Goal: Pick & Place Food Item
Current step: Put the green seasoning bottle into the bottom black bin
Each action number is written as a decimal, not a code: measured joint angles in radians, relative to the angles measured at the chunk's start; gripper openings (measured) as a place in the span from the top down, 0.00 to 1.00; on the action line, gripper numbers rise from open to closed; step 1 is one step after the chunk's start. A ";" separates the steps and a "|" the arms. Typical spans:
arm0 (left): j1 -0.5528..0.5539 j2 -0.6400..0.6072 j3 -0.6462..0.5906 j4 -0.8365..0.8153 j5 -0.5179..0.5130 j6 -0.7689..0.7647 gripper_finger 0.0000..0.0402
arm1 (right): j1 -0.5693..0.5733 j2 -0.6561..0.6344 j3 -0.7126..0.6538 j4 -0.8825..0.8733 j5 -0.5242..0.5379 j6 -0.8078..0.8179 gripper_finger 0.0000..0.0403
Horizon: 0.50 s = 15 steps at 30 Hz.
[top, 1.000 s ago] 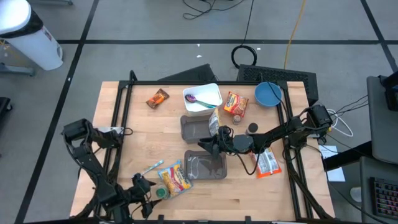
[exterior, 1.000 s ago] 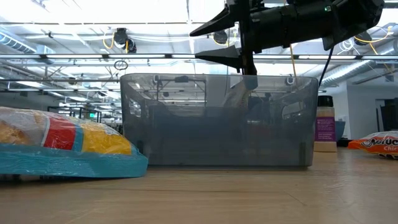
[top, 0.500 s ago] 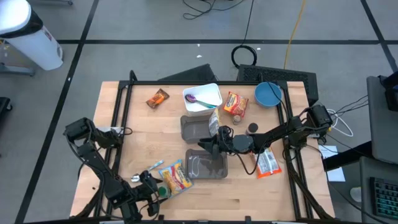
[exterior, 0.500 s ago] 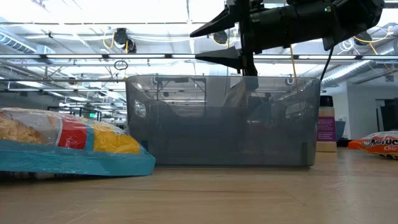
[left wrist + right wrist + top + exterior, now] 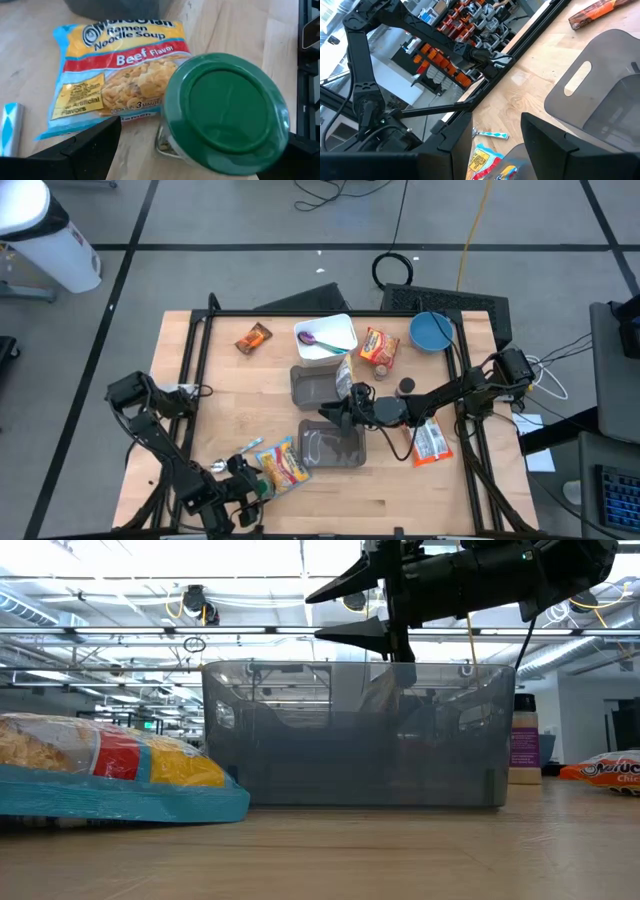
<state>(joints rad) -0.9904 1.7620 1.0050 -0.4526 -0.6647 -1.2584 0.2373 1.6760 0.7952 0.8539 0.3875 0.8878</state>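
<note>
Green-lidded jar (image 5: 225, 111) upright between wide-spread fingers of left gripper (image 5: 247, 483), lid facing its wrist camera; beef ramen packet (image 5: 116, 82) just beyond, lying flat, long axis running away toward grey container (image 5: 331, 447). Right gripper (image 5: 392, 628) hovering above that container, arm stretched level, fingers parted, empty. Two grey containers, one green-lidded jar.

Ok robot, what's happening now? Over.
Left pincer open around green-lidded jar, beside ramen pack. Right pincer half open, empty, above grey bin. Nothing blocking.
</note>
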 joint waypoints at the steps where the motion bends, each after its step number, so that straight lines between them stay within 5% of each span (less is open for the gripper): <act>1: 0.003 0.003 0.000 0.009 0.006 0.000 0.02 | 0.000 0.000 0.000 0.000 0.000 0.000 0.60; 15: 0.009 0.005 0.000 0.018 -0.012 0.007 0.02 | 0.000 0.000 0.000 0.000 0.001 -0.009 0.60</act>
<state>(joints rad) -0.9817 1.7668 1.0050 -0.4351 -0.6771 -1.2510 0.2371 1.6760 0.7952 0.8536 0.3889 0.8787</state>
